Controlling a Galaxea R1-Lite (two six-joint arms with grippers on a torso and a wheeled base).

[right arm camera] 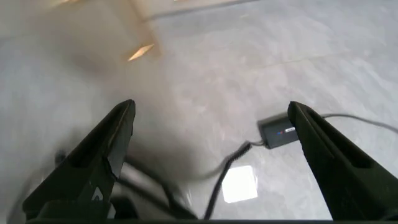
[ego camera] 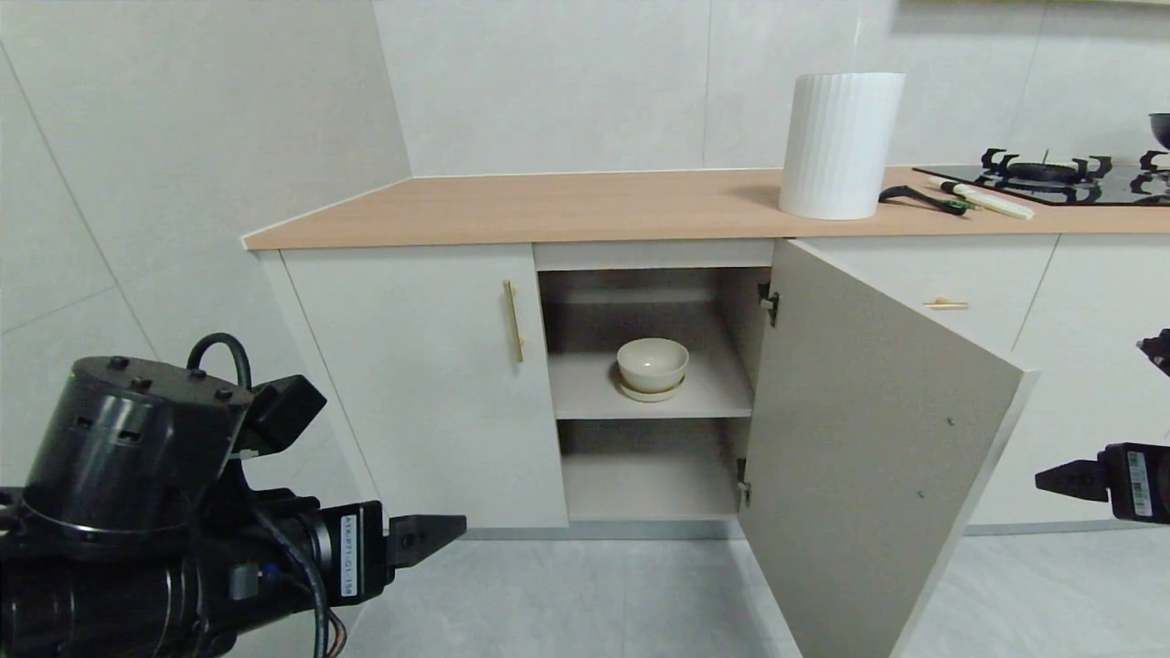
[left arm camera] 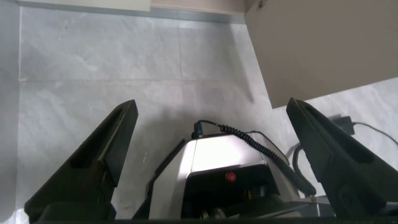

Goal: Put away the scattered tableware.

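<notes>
Cream bowl (ego camera: pixel 652 364) sits on a saucer (ego camera: pixel 648 395) on the open cabinet's (ego camera: pixel 585 384) upper shelf, dead centre; left gripper (left arm camera: pixel 211 111) at eight o'clock and right gripper (right arm camera: pixel 211 109) at four o'clock, both released, empty

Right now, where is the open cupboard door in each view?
Head view: open cupboard door, centre-right.
Left wrist view: its pale panel, beyond the left gripper.
Right wrist view: blurred pale shape, cannot tell.
Shared landmark: grey tiled floor.
</notes>
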